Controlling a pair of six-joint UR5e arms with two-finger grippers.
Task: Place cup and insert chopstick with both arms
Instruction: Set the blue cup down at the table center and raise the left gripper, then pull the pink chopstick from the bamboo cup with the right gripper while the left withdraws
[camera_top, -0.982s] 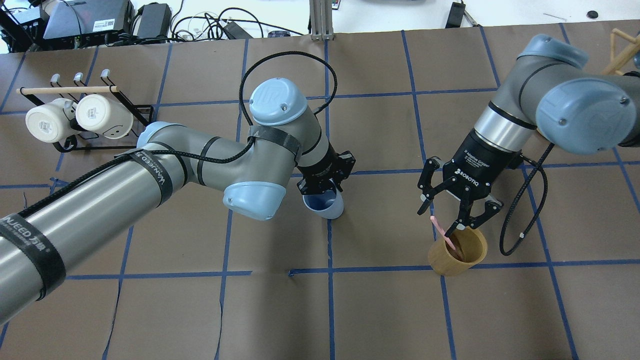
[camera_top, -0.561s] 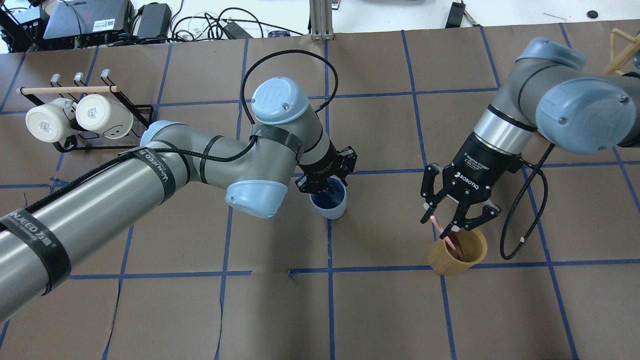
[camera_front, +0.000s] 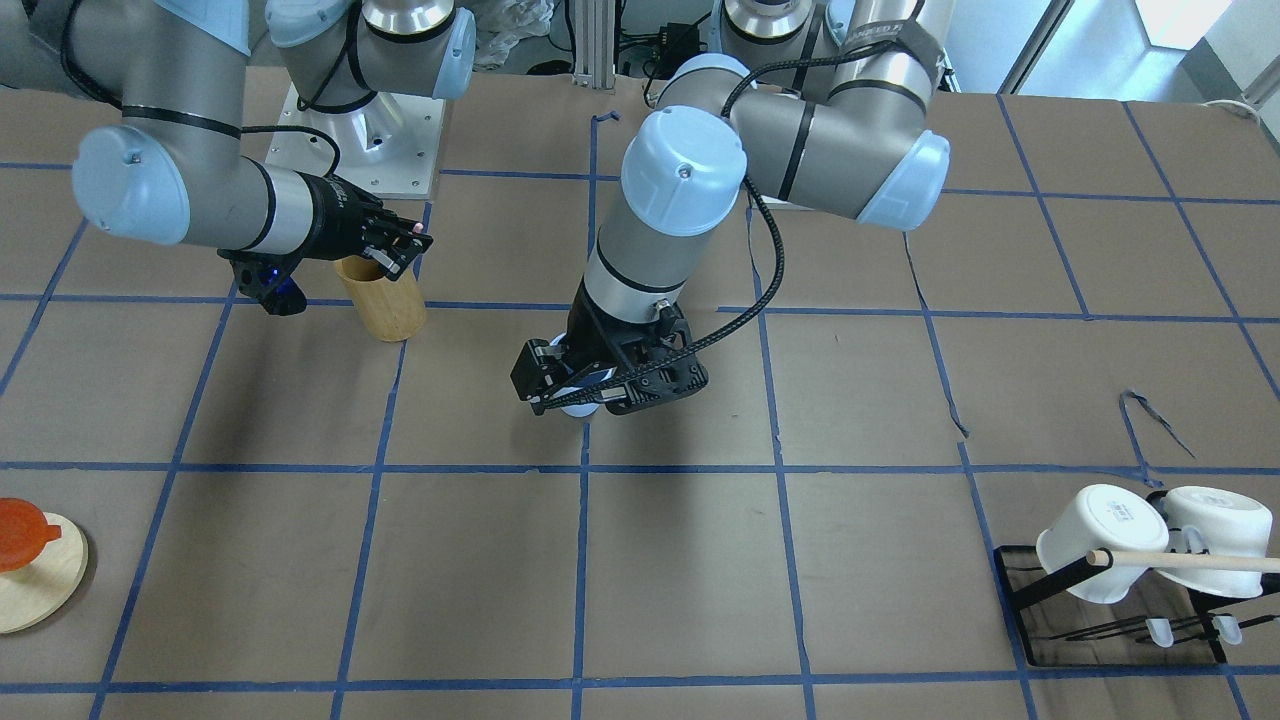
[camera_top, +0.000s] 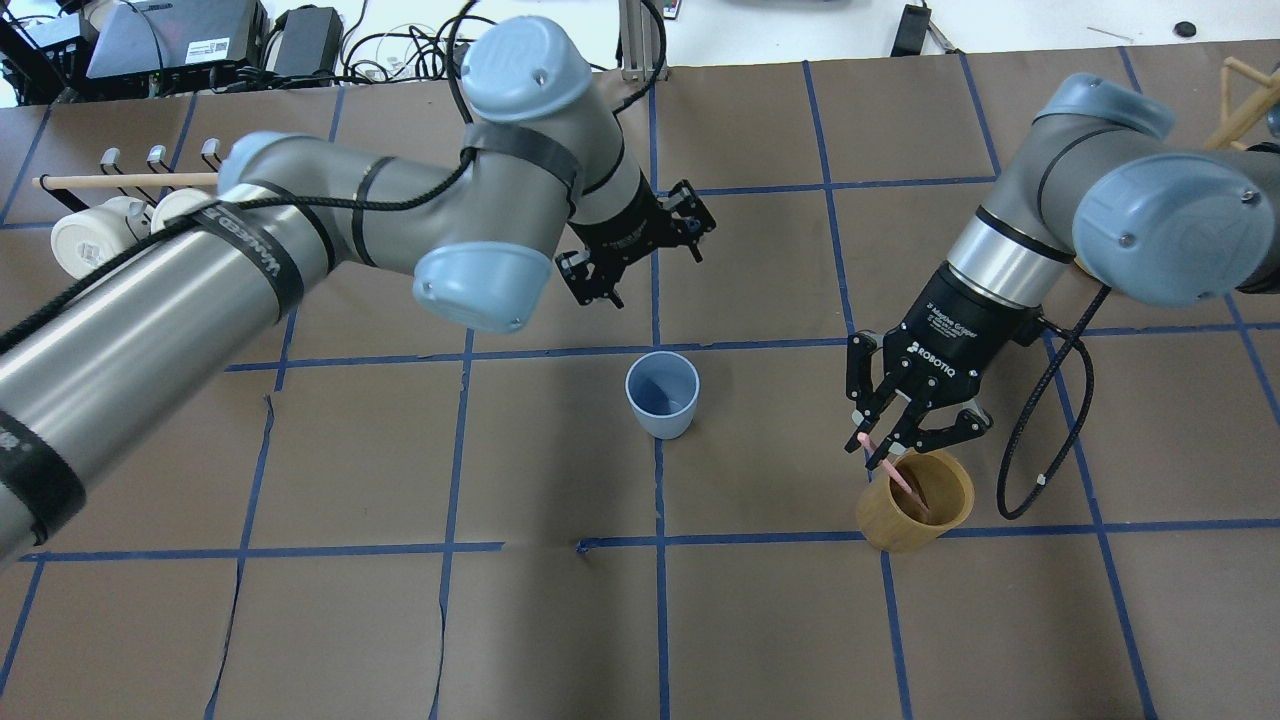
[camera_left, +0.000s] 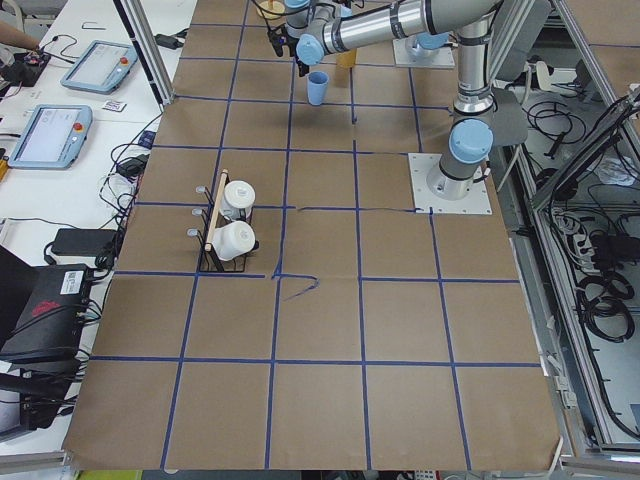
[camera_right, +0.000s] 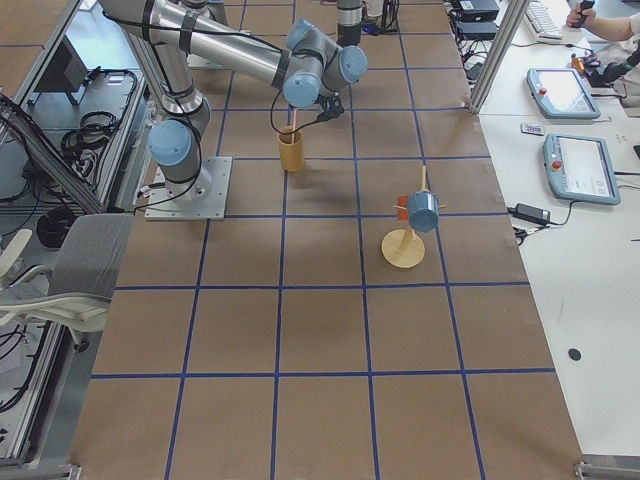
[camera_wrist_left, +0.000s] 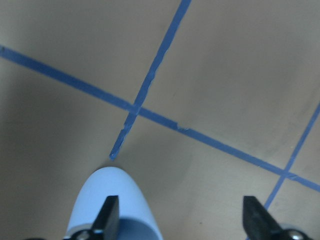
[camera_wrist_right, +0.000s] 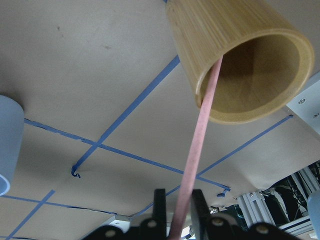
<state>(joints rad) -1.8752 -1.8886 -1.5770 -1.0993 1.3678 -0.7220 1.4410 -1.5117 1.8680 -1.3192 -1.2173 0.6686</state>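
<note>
The light blue cup (camera_top: 662, 395) stands upright and free on the table. My left gripper (camera_top: 648, 262) is open and empty, raised above and behind the cup. In the left wrist view the cup (camera_wrist_left: 112, 200) lies beside one of the spread fingers (camera_wrist_left: 107, 215). In the front view my left gripper (camera_front: 610, 385) hides most of the cup. My right gripper (camera_top: 893, 455) is closing on the pink chopstick (camera_top: 888, 468), whose lower end leans inside the tan bamboo holder (camera_top: 915, 505). The right wrist view shows the chopstick (camera_wrist_right: 200, 140) running from the closing fingers (camera_wrist_right: 159, 205) into the holder (camera_wrist_right: 235, 65).
A black rack with two white mugs (camera_top: 150, 235) stands at the far left, partly behind my left arm. A round wooden stand (camera_front: 30, 575) with an orange piece sits beyond the right arm. Blue tape lines grid the brown table.
My left gripper let go of the cup, rose and moved back; the cup went from tilted to upright. My right gripper partly closed around the chopstick.
</note>
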